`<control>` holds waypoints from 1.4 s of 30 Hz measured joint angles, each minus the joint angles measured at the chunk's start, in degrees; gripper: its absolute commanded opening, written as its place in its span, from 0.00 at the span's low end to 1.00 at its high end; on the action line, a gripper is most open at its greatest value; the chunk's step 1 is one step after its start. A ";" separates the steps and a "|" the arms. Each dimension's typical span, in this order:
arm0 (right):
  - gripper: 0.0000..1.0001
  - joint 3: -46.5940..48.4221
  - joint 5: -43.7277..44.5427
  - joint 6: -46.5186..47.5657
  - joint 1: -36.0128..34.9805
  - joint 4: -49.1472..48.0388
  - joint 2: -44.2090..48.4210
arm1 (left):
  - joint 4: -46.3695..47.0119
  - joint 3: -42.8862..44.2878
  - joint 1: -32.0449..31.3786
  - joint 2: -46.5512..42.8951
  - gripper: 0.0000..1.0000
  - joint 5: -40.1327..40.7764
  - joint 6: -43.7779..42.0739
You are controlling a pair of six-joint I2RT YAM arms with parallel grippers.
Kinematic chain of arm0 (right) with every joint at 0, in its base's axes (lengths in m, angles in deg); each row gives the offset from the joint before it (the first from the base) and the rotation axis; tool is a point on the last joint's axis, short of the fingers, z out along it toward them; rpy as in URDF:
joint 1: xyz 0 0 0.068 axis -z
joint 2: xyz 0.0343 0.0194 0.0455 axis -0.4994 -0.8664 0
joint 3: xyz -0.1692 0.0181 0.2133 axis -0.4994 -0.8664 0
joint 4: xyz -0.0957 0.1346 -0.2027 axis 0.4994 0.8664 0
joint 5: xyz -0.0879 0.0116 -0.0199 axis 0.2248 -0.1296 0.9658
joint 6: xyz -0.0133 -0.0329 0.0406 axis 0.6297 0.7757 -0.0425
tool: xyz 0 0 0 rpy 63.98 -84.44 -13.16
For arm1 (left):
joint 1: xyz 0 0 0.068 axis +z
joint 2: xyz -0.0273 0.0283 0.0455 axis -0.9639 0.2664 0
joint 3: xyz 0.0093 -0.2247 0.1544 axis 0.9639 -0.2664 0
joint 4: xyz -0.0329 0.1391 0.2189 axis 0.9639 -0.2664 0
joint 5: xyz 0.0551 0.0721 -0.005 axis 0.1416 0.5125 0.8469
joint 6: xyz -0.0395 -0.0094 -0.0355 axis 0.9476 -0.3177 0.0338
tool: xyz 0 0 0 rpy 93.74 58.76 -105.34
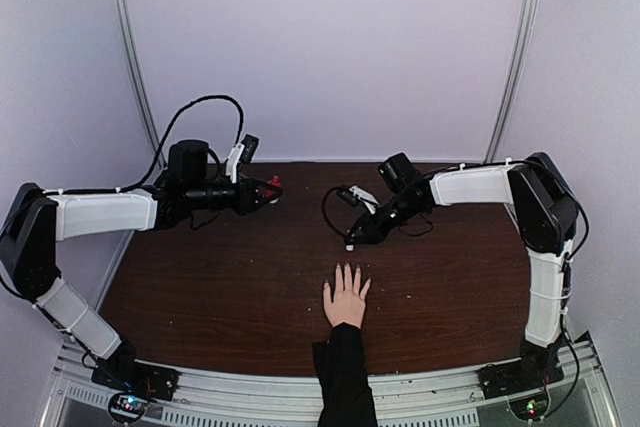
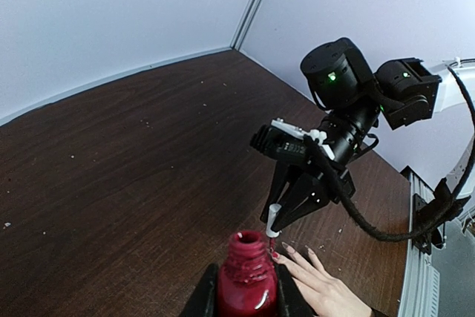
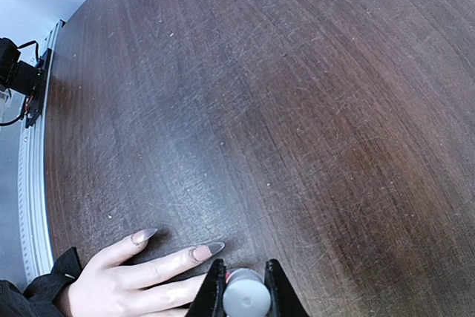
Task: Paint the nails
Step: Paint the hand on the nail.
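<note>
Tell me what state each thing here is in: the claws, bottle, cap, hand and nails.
left gripper: shut on the red bottle
right gripper: shut on the white cap
red bottle: open, upright
hand: flat on the table, palm down, fingers slightly spread
white cap: off the bottle, poised at the hand's fingertips
nails: two clearly seen look unpainted; others unclear

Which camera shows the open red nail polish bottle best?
The left wrist view: the open red nail polish bottle sits close up, bottom centre, held by the left end effector. The top external view shows it only as a red speck; the right wrist view misses it.
</note>
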 measured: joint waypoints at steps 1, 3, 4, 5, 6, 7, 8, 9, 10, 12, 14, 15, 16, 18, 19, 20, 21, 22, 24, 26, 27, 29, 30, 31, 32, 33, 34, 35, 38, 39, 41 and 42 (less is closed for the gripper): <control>0.00 0.02 0.20 -0.04 0.02 -0.04 0.00 | 0.00 0.00 0.00 0.02 0.00 0.00 0.00; 0.00 0.00 0.48 -0.09 0.11 -0.17 0.00 | 0.00 0.00 0.00 0.02 0.00 0.00 0.02; 0.00 0.02 0.52 -0.09 0.17 -0.26 0.00 | 0.00 0.00 0.00 0.02 0.00 0.00 0.00; 0.00 0.02 0.55 -0.11 0.20 -0.33 0.00 | 0.00 0.00 0.00 0.02 0.00 -0.02 0.00; 0.00 0.02 0.57 -0.15 0.26 -0.35 0.00 | 0.00 0.00 0.00 0.02 0.00 0.00 0.00; 0.00 0.02 0.59 -0.26 0.28 -0.37 0.00 | 0.00 0.00 0.00 0.02 0.00 0.00 0.00; 0.00 0.02 0.59 -0.35 0.31 -0.42 0.00 | 0.00 0.00 0.00 0.02 0.00 0.00 0.00; 0.00 0.02 0.59 -0.46 0.33 -0.48 0.00 | 0.00 0.00 0.00 0.02 0.00 0.00 0.02; 0.00 0.02 0.59 -0.48 0.33 -0.55 0.00 | 0.00 0.00 0.00 0.02 0.00 0.00 0.02; 0.00 0.02 0.57 -0.68 0.35 -0.83 0.00 | 0.00 0.00 0.00 0.02 0.00 -0.02 0.02; 0.00 0.00 0.55 -0.92 0.35 -1.03 0.00 | 0.00 0.00 0.00 0.04 0.00 -0.04 0.02; 0.00 0.00 0.50 -1.07 0.35 -1.27 0.00 | 0.00 0.00 0.00 0.04 0.00 -0.04 0.02; 0.00 -0.02 0.46 -1.14 0.35 -1.51 0.02 | 0.00 0.00 0.00 0.04 0.00 -0.04 0.02; 0.00 -0.17 0.22 -1.44 0.35 -2.27 0.15 | 0.00 0.00 0.00 0.04 0.00 -0.04 0.02; 0.00 -0.22 0.09 -1.53 0.35 -2.54 0.24 | 0.00 0.00 0.00 0.04 0.00 -0.04 0.02; 0.00 -0.24 -0.07 -1.55 0.35 -2.64 0.35 | 0.00 0.00 0.00 0.04 0.00 -0.04 0.02; 0.00 -0.24 -0.28 -1.57 0.35 -2.73 0.46 | 0.00 0.00 0.00 0.04 0.00 -0.04 0.02; 0.00 -0.24 -0.70 -1.55 0.35 -2.75 0.66 | 0.00 0.00 0.00 0.04 0.00 -0.04 0.02; 0.00 -0.24 -1.27 -1.53 0.35 -2.64 0.98 | 0.00 0.00 0.00 0.04 0.00 -0.04 0.02; 0.00 -0.24 -1.90 -1.36 0.35 -2.25 1.27 | 0.00 0.00 0.00 0.04 0.00 -0.07 0.02; 0.00 -0.24 -2.21 -1.22 0.35 -1.97 1.36 | 0.00 0.00 0.00 0.04 0.00 -0.07 0.02; 0.00 -0.24 -2.47 -0.87 0.35 -1.31 1.42 | 0.00 0.00 0.00 0.04 0.00 -0.07 0.04; 0.00 -0.24 -2.56 -0.74 0.35 -0.98 1.42 | 0.00 0.00 0.00 0.04 0.00 -0.07 0.04; 0.00 -0.24 -2.58 -0.50 0.35 -0.63 1.44 | 0.00 0.00 0.00 0.04 0.00 -0.07 0.04; 0.00 -0.24 -2.58 -0.20 0.35 -0.24 1.44 | 0.00 0.00 0.00 0.04 0.00 -0.07 0.04; 0.00 -0.24 -2.58 0.04 0.35 0.07 1.44 | 0.00 0.00 0.00 0.04 0.00 -0.07 0.04; 0.00 -0.24 -2.58 0.24 0.35 0.35 1.44 | 0.00 0.00 0.00 0.04 0.00 -0.07 0.04; 0.00 -0.24 -2.58 0.44 0.35 0.70 1.44 | 0.00 0.00 0.00 0.04 0.00 -0.09 0.04; 0.00 -0.24 -2.58 0.70 0.35 1.49 1.44 | 0.00 0.00 0.00 0.04 0.00 -0.07 0.04; 0.00 -0.24 -2.58 0.76 0.35 1.66 1.44 | 0.00 0.00 0.00 0.04 0.00 -0.07 0.04; 0.00 -0.24 -2.58 0.87 0.35 1.92 1.44 | 0.00 0.00 0.00 0.04 0.00 -0.07 0.04; 0.00 -0.24 -2.58 0.92 0.35 1.92 1.44 | 0.00 0.00 0.00 0.04 0.00 -0.07 0.04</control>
